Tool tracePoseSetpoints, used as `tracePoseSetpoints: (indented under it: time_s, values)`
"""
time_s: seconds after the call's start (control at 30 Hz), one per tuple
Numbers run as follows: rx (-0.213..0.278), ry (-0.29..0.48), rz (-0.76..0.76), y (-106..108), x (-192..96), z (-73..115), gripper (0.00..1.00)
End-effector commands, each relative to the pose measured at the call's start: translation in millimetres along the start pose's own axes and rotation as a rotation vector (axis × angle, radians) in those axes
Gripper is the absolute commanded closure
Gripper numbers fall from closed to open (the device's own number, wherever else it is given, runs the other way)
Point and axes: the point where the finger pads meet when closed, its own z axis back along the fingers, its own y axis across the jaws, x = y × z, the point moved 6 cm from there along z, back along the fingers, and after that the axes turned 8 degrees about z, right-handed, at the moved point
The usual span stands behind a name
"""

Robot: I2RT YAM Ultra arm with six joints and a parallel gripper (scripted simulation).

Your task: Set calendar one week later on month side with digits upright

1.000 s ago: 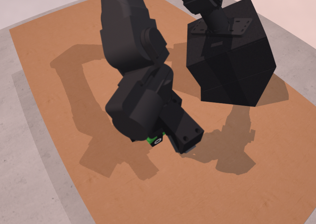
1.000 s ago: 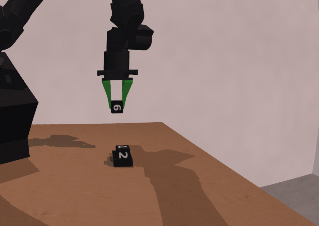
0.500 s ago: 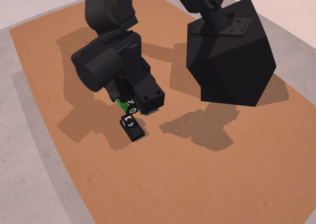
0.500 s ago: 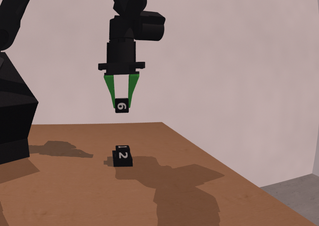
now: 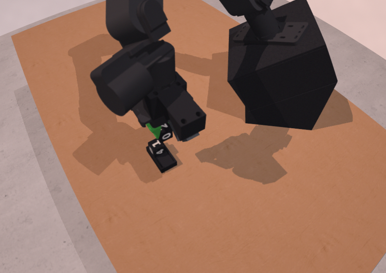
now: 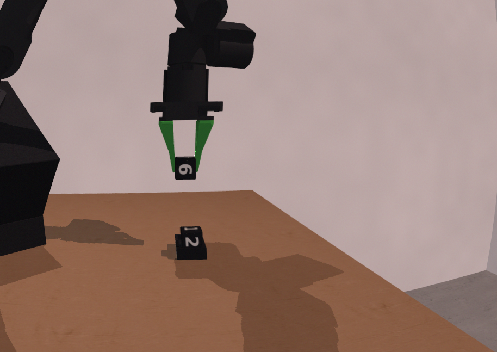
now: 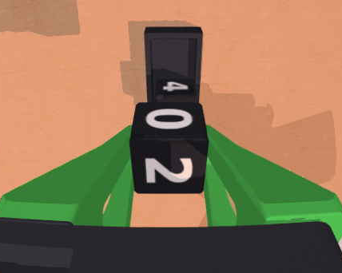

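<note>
My gripper [image 6: 185, 167] with green fingers is shut on a black number cube [image 6: 185, 168] and holds it high above the table. That cube shows a 6 in the exterior view, and a 0 and a 2 in the wrist view [image 7: 170, 148]. It also shows in the top view [image 5: 164, 132]. Below it the small black tray [image 5: 161, 156] lies flat on the table. The second cube [image 6: 191, 238] stands in one end of the tray, showing a 1 on top and a 2 on one side. The tray's other slot [image 7: 172, 56] is empty.
The arm's big black base block [image 5: 280, 70] stands at the back right in the top view. The brown table top drops off at its right edge [image 6: 361, 255] in the exterior view.
</note>
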Motion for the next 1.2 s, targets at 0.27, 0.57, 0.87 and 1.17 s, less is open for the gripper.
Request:
tracePoseSetpoints:
  time_s: [0.27, 0.57, 0.87, 1.17]
  values:
    - [-0.002, -0.015, 0.006, -1.3, 2.7, -24.9, 0.74]
    - [0.004, -0.015, 0.01, 1.4, 2.2, -54.9, 0.74]
    - [-0.01, -0.018, 0.008, -1.1, 1.7, -61.2, 0.74]
    - [-0.02, -0.023, 0.013, -2.0, 3.8, -58.7, 0.74]
